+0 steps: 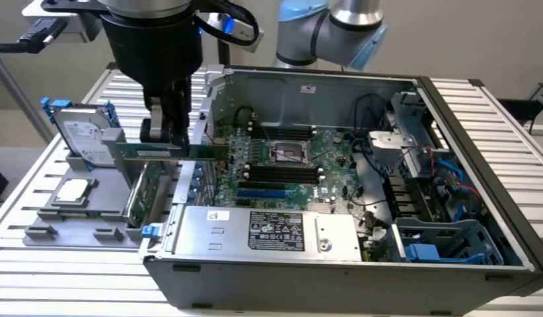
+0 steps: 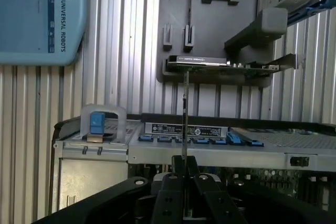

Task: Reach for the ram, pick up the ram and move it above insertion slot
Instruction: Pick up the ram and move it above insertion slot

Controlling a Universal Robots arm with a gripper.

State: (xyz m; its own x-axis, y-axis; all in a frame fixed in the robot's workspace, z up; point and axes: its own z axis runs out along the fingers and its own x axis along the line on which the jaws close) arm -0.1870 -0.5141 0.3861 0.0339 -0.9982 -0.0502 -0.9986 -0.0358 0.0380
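Exterior view: the tool (image 1: pixel 166 135) is clamped on the ram (image 1: pixel 170 151), holding it level in the air over the open computer case's (image 1: pixel 342 264) wall nearest the gray parts tray (image 1: pixel 42 214). An expansion card (image 1: pixel 146 191) stands in that tray, just below.

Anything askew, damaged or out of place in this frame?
Nothing stands out. The gripper holds the ram level and clear of the parts tray, at the edge of the open computer case. The expansion card sits seated in its tray holder.
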